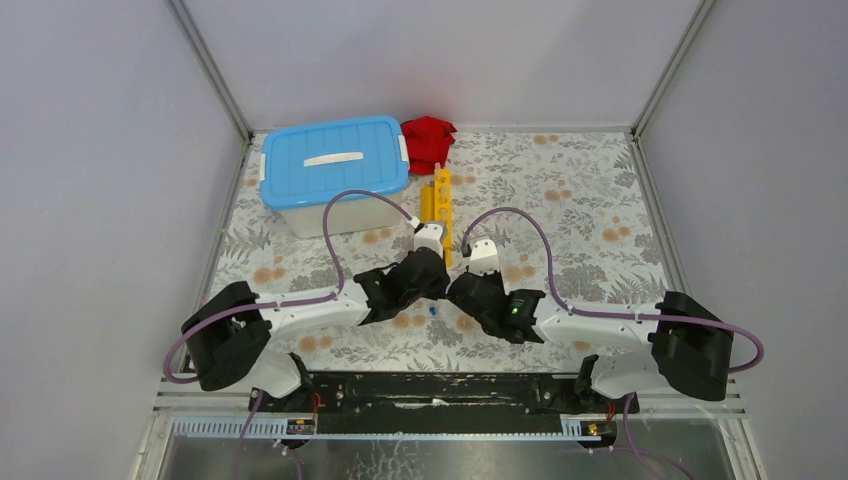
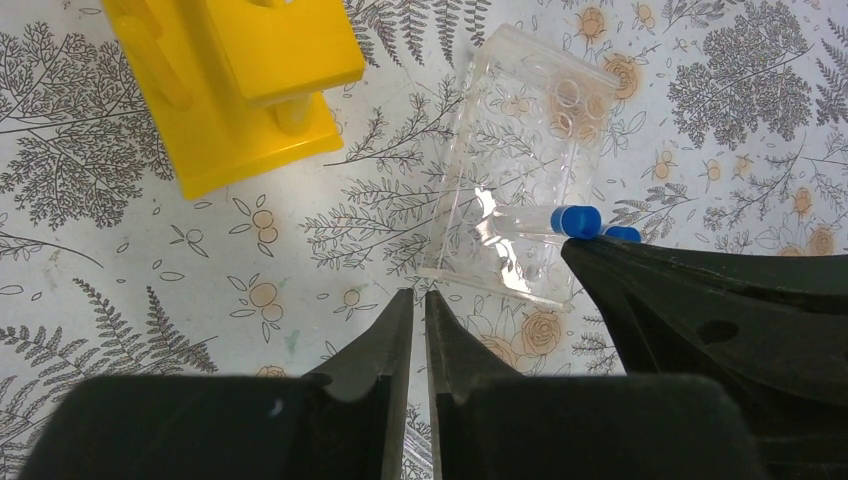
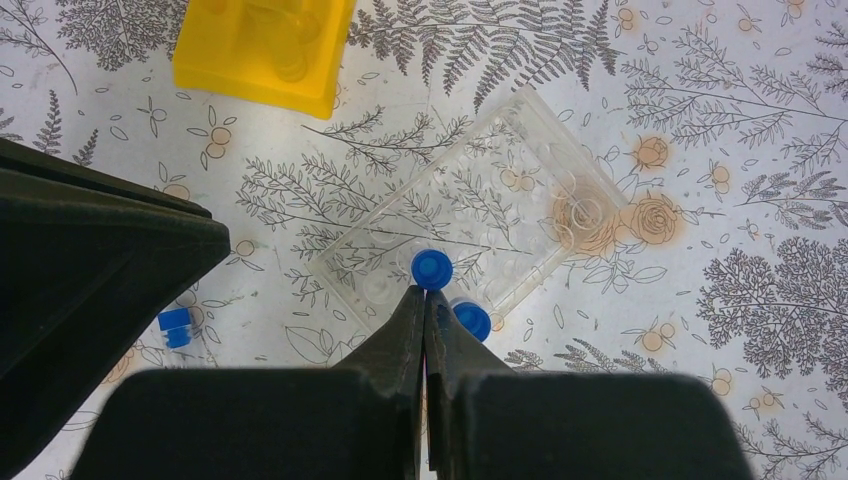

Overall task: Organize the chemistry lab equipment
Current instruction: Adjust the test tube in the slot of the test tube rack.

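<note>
The clear tube holder (image 3: 480, 215) lies flat on the patterned table; it also shows in the left wrist view (image 2: 520, 160). One blue-capped tube (image 3: 431, 269) stands in it, a second (image 3: 472, 320) stands in it near its near edge, and a third (image 3: 174, 327) lies loose to the left. My right gripper (image 3: 424, 297) is shut and empty, its tips touching a standing tube's cap. My left gripper (image 2: 420, 300) is shut and empty, just short of the holder's near edge. The yellow rack (image 1: 437, 210) lies beyond both. The white blue-lidded tub (image 1: 335, 165) stands at the back left. The wire ring stand is out of view.
A red cloth (image 1: 428, 140) lies at the back beside the tub. The two arms meet mid-table, nearly touching; the right arm's body (image 2: 720, 320) fills the left wrist view's right side. Grey walls close the table on three sides.
</note>
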